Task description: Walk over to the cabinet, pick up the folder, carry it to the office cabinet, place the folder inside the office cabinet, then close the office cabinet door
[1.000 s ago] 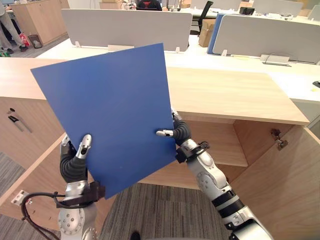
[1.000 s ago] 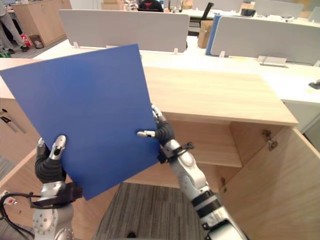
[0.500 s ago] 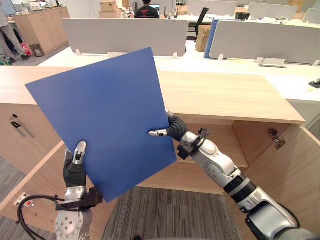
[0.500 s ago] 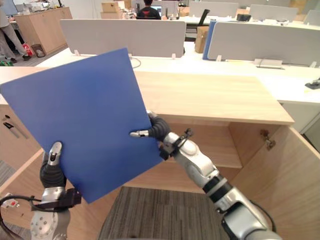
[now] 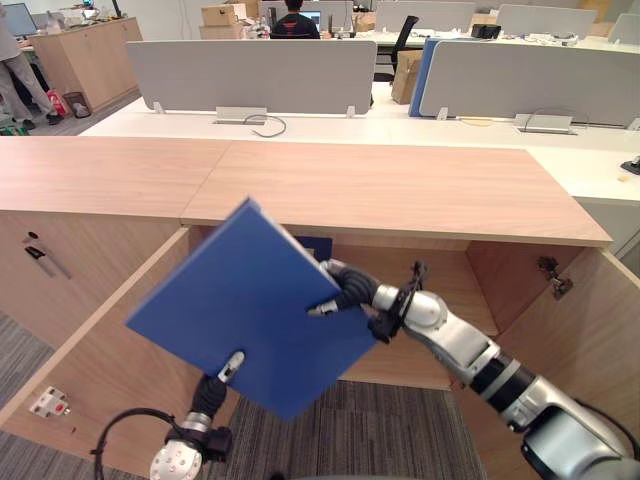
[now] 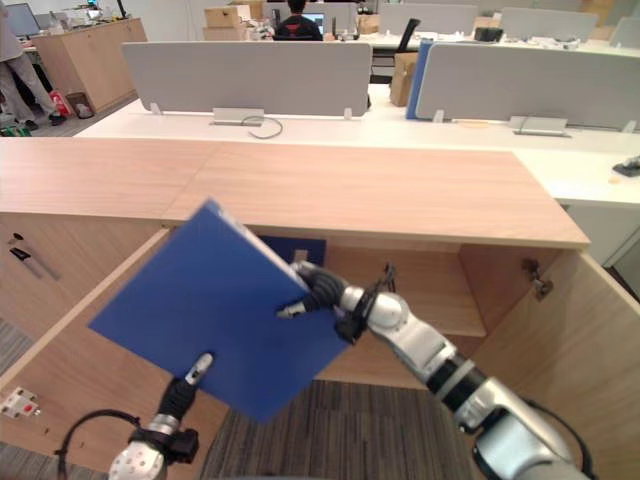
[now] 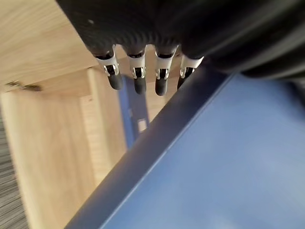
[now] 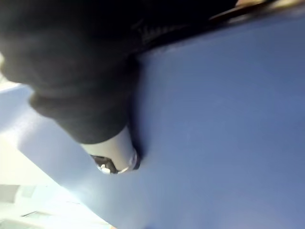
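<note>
The blue folder [image 5: 250,310] hangs tilted, its face turned up, in front of the open office cabinet [image 5: 400,190]. My right hand [image 5: 352,289] is shut on the folder's right edge: the thumb presses its front, the fingers are curled behind. In the right wrist view that thumb [image 8: 112,152] lies on the blue cover [image 8: 219,119]. My left hand [image 5: 212,388] sits low at the folder's bottom edge, its silver thumb over the front. In the left wrist view its fingers [image 7: 138,78] stand straight beside the folder's edge [image 7: 157,138], gripping nothing.
The left door [image 5: 90,350] and right door [image 5: 580,330] swing out towards me. Inside stand a shelf [image 5: 450,300] and another blue folder [image 5: 316,246] at the back. Grey desk partitions [image 5: 250,75] stand behind the counter. A person [image 5: 15,60] stands at far left.
The folder has dropped from upright before the camera and tipped flatter, down to the cabinet opening. My left hand's fingers have straightened off it and sunk lower. The right hand has closed from spread open onto the folder.
</note>
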Motion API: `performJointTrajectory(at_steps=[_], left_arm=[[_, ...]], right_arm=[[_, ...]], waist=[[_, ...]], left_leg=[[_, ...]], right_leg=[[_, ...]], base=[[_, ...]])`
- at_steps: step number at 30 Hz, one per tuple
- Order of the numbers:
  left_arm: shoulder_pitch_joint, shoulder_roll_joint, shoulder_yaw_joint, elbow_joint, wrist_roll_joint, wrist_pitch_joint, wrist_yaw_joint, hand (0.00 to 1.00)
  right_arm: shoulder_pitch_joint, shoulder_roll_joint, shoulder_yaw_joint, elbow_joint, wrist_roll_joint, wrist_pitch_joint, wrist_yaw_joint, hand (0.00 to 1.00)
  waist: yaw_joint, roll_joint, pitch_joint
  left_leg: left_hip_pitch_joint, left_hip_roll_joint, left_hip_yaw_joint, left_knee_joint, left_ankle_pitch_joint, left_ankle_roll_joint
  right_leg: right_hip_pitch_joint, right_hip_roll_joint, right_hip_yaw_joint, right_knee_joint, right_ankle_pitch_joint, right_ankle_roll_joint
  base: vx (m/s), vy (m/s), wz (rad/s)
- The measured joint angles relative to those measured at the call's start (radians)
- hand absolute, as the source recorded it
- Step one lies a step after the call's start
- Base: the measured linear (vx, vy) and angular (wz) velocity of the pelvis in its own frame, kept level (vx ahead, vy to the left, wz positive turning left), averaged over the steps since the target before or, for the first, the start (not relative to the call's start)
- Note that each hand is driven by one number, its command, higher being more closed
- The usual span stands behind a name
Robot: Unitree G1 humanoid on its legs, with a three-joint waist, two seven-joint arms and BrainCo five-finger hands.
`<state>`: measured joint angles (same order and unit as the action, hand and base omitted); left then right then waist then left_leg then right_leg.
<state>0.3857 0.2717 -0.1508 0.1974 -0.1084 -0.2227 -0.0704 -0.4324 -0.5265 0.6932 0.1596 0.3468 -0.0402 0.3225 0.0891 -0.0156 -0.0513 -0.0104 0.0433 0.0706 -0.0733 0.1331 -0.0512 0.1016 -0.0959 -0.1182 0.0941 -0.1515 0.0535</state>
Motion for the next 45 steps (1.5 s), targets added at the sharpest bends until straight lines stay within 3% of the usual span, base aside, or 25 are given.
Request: performJointTrajectory(at_steps=[2,4,5,8,10,11,13,15,16,17,18,19,21,25,27,29,31,32,34,36,38,39,42,45], left_arm=[[-0.034,-0.022,-0.007,0.108,-0.004,0.002,-0.014,0.00],[-0.065,-0.055,-0.010,0.211,-0.048,0.022,-0.034,0.00],[-0.068,-0.063,-0.010,0.238,-0.066,0.026,-0.038,0.00],[-0.069,-0.080,-0.003,0.353,-0.175,0.050,-0.046,0.00],[-0.067,-0.098,0.064,0.459,-0.220,0.071,-0.045,0.00],[-0.067,-0.101,0.079,0.483,-0.222,0.075,-0.045,0.00],[-0.078,-0.105,0.137,0.584,-0.236,0.088,-0.044,0.00],[-0.094,-0.108,0.175,0.651,-0.244,0.093,-0.040,0.00],[-0.103,-0.109,0.190,0.691,-0.241,0.096,-0.033,0.00],[-0.119,-0.102,0.202,0.725,-0.232,0.099,-0.030,0.00],[-0.143,-0.103,0.230,0.770,-0.192,0.099,-0.013,0.00],[-0.151,-0.106,0.243,0.785,-0.178,0.100,-0.009,0.00],[-0.171,-0.132,0.275,0.825,-0.118,0.107,0.004,0.00],[-0.170,-0.159,0.365,0.861,-0.050,0.115,0.013,0.00],[-0.139,-0.175,0.406,0.874,-0.045,0.124,0.026,0.00],[-0.117,-0.174,0.416,0.874,-0.042,0.131,0.033,0.00],[-0.109,-0.174,0.429,0.874,-0.035,0.140,0.049,0.00],[-0.108,-0.173,0.428,0.874,-0.031,0.141,0.054,0.00],[-0.114,-0.175,0.429,0.872,-0.020,0.140,0.064,0.00],[-0.122,-0.180,0.429,0.871,-0.022,0.138,0.065,0.00],[-0.119,-0.175,0.430,0.870,-0.039,0.136,0.071,0.00],[-0.116,-0.174,0.435,0.873,-0.050,0.139,0.078,0.00],[-0.104,-0.211,0.457,0.872,-0.059,0.138,0.084,0.00],[-0.098,-0.242,0.491,0.872,-0.056,0.138,0.084,0.00]], right_arm=[[0.042,0.003,-0.003,0.041,-0.044,-0.002,0.008,1.00],[0.070,0.011,-0.008,0.075,-0.132,-0.008,0.007,1.00],[0.080,0.010,-0.009,0.076,-0.159,-0.017,0.007,1.00],[0.114,0.012,-0.009,0.118,-0.318,-0.076,0.001,1.00],[0.125,0.008,-0.007,0.174,-0.454,-0.103,0.000,1.00],[0.124,0.007,-0.007,0.195,-0.481,-0.107,-0.002,1.00],[0.124,0.011,-0.005,0.277,-0.613,-0.112,-0.017,1.00],[0.124,0.017,-0.001,0.327,-0.670,-0.111,-0.020,1.00],[0.125,0.023,0.002,0.349,-0.690,-0.113,-0.022,1.00],[0.128,0.042,-0.004,0.379,-0.696,-0.113,-0.034,1.00],[0.129,0.084,-0.005,0.427,-0.721,-0.111,-0.057,1.00],[0.126,0.097,-0.006,0.434,-0.730,-0.111,-0.062,1.00],[0.110,0.149,-0.017,0.490,-0.776,-0.112,-0.072,1.00],[0.106,0.234,-0.035,0.588,-0.807,-0.106,-0.101,1.00],[0.109,0.260,-0.033,0.639,-0.811,-0.098,-0.105,1.00],[0.122,0.274,-0.037,0.670,-0.809,-0.090,-0.111,1.00],[0.145,0.282,-0.053,0.688,-0.799,-0.083,-0.114,1.00],[0.156,0.291,-0.076,0.692,-0.797,-0.081,-0.114,1.00],[0.184,0.319,-0.165,0.695,-0.701,-0.072,-0.116,1.00],[0.186,0.335,-0.251,0.694,-0.569,-0.067,-0.128,1.00],[0.185,0.352,-0.317,0.682,-0.416,-0.065,-0.152,1.00],[0.186,0.357,-0.344,0.673,-0.308,-0.066,-0.170,1.00],[0.188,0.353,-0.392,0.646,-0.126,-0.066,-0.195,1.00],[0.196,0.348,-0.404,0.601,0.048,-0.066,-0.195,1.00]], waist=[[0.000,0.005,0.015],[0.003,0.042,0.060],[0.002,0.052,0.071],[0.016,0.068,0.113],[0.021,0.057,0.122],[0.029,0.059,0.124],[0.040,0.059,0.136],[0.046,0.064,0.140],[0.049,0.086,0.134],[0.056,0.071,0.143],[0.063,0.042,0.141],[0.064,0.036,0.140],[0.068,0.032,0.135],[0.095,0.034,0.127],[0.098,0.047,0.111],[0.095,0.055,0.105],[0.089,0.064,0.115],[0.088,0.063,0.115],[0.080,0.064,0.116],[0.071,0.078,0.137],[0.073,0.066,0.164],[0.071,0.064,0.177],[0.073,0.099,0.183],[0.067,0.099,0.193]], left_leg=[[-0.060,0.013,0.004,0.129,-0.063,-0.004],[-0.143,0.059,0.010,0.370,-0.175,-0.009],[-0.166,0.074,0.011,0.436,-0.193,-0.010],[-0.259,0.122,0.011,0.710,-0.189,0.011],[-0.324,0.117,-0.023,0.818,-0.154,0.011],[-0.335,0.110,-0.027,0.830,-0.175,0.006],[-0.340,0.046,-0.059,0.748,-0.250,-0.014],[-0.336,0.007,-0.075,0.624,-0.254,-0.012],[-0.315,0.005,-0.079,0.510,-0.195,-0.011],[-0.302,-0.006,-0.064,0.515,-0.186,0.024],[-0.292,-0.027,-0.047,0.510,-0.202,0.027],[-0.292,-0.035,-0.041,0.517,-0.215,0.035],[-0.274,-0.063,-0.012,0.532,-0.247,0.067],[-0.213,-0.072,0.038,0.474,-0.257,0.083],[-0.166,-0.066,0.066,0.428,-0.262,0.091],[-0.114,-0.055,0.083,0.400,-0.266,0.097],[-0.035,-0.044,0.081,0.386,-0.285,0.124],[-0.019,-0.043,0.075,0.386,-0.293,0.126],[0.005,-0.013,0.063,0.403,-0.318,0.132],[-0.009,0.025,0.042,0.468,-0.354,0.112],[-0.024,0.043,0.031,0.561,-0.413,0.072],[-0.037,0.055,0.014,0.637,-0.461,0.035],[-0.044,0.123,-0.003,0.678,-0.492,0.006],[-0.066,0.149,-0.009,0.709,-0.512,-0.004]], right_leg=[[-0.016,0.004,0.008,0.028,-0.007,-0.008],[-0.015,0.030,0.014,0.071,-0.035,-0.023],[-0.014,0.035,0.019,0.086,-0.050,-0.034],[-0.019,0.062,0.067,0.158,-0.095,-0.062],[-0.037,0.061,0.108,0.186,-0.110,-0.072],[-0.041,0.060,0.129,0.193,-0.112,-0.072],[-0.047,0.038,0.167,0.199,-0.121,-0.059],[-0.046,0.028,0.177,0.205,-0.140,-0.042],[-0.046,0.035,0.180,0.222,-0.156,-0.014],[-0.045,0.021,0.190,0.233,-0.169,-0.002],[-0.038,-0.001,0.192,0.220,-0.166,-0.001],[-0.028,-0.010,0.192,0.204,-0.164,0.002],[0.013,-0.049,0.198,0.158,-0.150,0.020],[0.004,-0.077,0.214,0.175,-0.107,0.062],[-0.065,-0.083,0.203,0.323,-0.093,0.060],[-0.115,-0.107,0.096,0.469,-0.056,0.021],[-0.123,-0.196,-0.161,0.641,-0.025,-0.080],[-0.125,-0.209,-0.195,0.665,-0.055,-0.084],[-0.159,-0.209,-0.265,0.622,-0.133,-0.043],[-0.190,-0.182,-0.272,0.521,-0.130,-0.033],[-0.193,-0.179,-0.264,0.362,-0.082,-0.026],[-0.189,-0.171,-0.259,0.382,0.004,0.014],[-0.194,-0.107,-0.264,0.407,-0.039,-0.001],[-0.227,-0.093,-0.264,0.469,-0.076,-0.023]], base=[[-0.04,-0.030,-0.12],[-0.11,-0.040,-0.26],[-0.15,-0.025,-0.30],[-0.10,-0.048,-0.43],[-0.02,-0.050,-0.46],[0.07,0.004,-0.57],[0.16,0.081,-0.47],[0.23,0.192,-0.27],[0.28,0.266,-0.22],[0.23,0.209,-0.17],[0.18,0.159,-0.11],[0.24,0.170,-0.13],[0.27,0.193,-0.12],[0.16,0.101,-0.38],[0.10,0.066,-0.50],[0.10,0.082,-0.26],[0.12,0.069,-0.15],[0.07,0.030,-0.04],[0.03,-0.057,0.08],[-0.01,-0.160,0.19],[-0.02,-0.223,0.16],[0.05,-0.259,0.09],[0.11,-0.185,-0.09],[0.16,-0.115,-0.11]])
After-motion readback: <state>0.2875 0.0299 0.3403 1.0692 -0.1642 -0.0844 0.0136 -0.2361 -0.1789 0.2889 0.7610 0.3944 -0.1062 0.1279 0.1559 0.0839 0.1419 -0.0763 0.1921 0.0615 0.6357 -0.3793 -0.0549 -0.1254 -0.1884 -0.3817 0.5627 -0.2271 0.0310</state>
